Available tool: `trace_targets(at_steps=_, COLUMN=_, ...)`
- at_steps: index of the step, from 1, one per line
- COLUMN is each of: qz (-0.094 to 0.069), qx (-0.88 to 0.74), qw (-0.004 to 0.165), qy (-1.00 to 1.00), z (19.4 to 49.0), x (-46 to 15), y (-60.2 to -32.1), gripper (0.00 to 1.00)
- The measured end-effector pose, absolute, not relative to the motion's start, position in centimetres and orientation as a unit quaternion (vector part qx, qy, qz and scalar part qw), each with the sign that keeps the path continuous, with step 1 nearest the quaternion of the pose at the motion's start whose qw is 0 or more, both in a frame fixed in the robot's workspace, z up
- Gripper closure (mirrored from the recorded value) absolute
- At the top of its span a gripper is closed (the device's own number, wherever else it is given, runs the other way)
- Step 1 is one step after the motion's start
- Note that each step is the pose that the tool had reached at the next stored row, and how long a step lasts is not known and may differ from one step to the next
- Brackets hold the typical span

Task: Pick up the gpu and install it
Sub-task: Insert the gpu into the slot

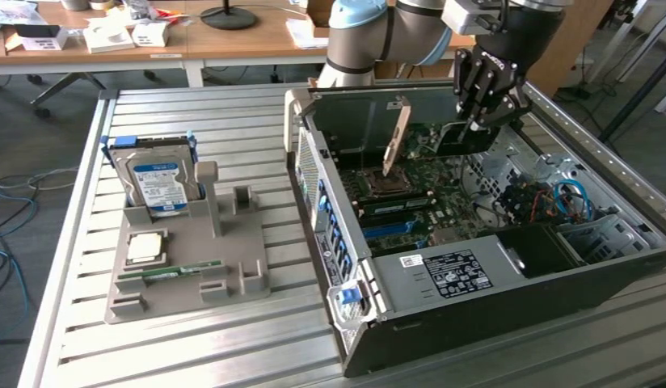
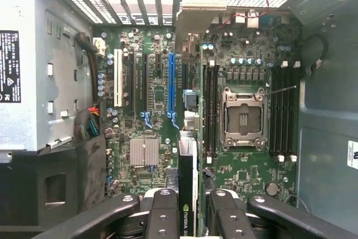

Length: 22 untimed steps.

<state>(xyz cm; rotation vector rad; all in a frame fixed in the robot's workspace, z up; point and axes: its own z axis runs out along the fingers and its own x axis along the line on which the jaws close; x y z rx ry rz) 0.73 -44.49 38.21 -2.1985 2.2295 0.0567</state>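
Exterior view: a robot arm's gripper (image 1: 478,121) hangs inside an open computer case (image 1: 452,331) at 1 o'clock in the scene, its black fingers clamped on the gpu (image 1: 462,141), a dark card held on edge above the motherboard (image 1: 419,186). At 9 o'clock from the case, a grey tray (image 1: 182,283) on the slatted metal table (image 1: 204,121) carries a hard drive (image 1: 161,182) standing upright, with a green memory stick (image 1: 177,273) lying flat at its 6 o'clock. Wrist view: the fingers (image 2: 162,211) grip the gpu (image 2: 187,166) from both sides, the card seen edge-on between the blue slot (image 2: 171,82) and the empty processor socket (image 2: 243,118); whether it touches the board cannot be told.
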Motion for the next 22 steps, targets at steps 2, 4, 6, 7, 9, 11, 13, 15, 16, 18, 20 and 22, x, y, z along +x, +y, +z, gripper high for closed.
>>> trace_targets(at_steps=2, qz=0.018, qx=-0.702, qw=0.005, qy=0.712, z=38.01, x=0.73, y=-44.49, gripper=0.74)
trace_targets(at_steps=4, qz=0.018, qx=-0.702, qw=0.005, qy=0.712, z=37.8, x=0.73, y=-44.49, gripper=0.74)
trace_targets(at_steps=6, qz=0.018, qx=-0.702, qw=0.005, qy=0.712, z=37.59, x=0.73, y=-44.49, gripper=0.74)
trace_targets(at_steps=7, qz=0.018, qx=-0.702, qw=0.005, qy=0.712, z=37.54, x=0.73, y=-44.49, gripper=0.74)
trace_targets(at_steps=9, qz=0.018, qx=-0.702, qw=0.005, qy=0.712, z=37.53, x=0.73, y=-44.49, gripper=0.74)
trace_targets(at_steps=11, qz=0.018, qx=-0.702, qw=0.005, qy=0.712, z=37.52, x=0.73, y=-44.49, gripper=0.74)
trace_targets(at_steps=13, qz=0.018, qx=-0.702, qw=0.005, qy=0.712, z=37.52, x=0.72, y=-44.49, gripper=0.74)
trace_targets(at_steps=15, qz=0.018, qx=-0.702, qw=0.005, qy=0.712, z=37.51, x=0.6, y=-44.49, gripper=0.74)
trace_targets(at_steps=16, qz=0.018, qx=-0.702, qw=0.005, qy=0.712, z=37.51, x=0.55, y=-44.49, gripper=0.74)
trace_targets(at_steps=18, qz=0.018, qx=-0.702, qw=0.005, qy=0.712, z=37.49, x=0.46, y=-44.49, gripper=0.74)
trace_targets(at_steps=20, qz=0.018, qx=-0.702, qw=0.005, qy=0.712, z=37.34, x=0.45, y=-44.49, gripper=0.74)
trace_targets(at_steps=22, qz=0.018, qx=-0.702, qw=0.005, qy=0.712, z=37.14, x=0.43, y=-44.49, gripper=0.74)
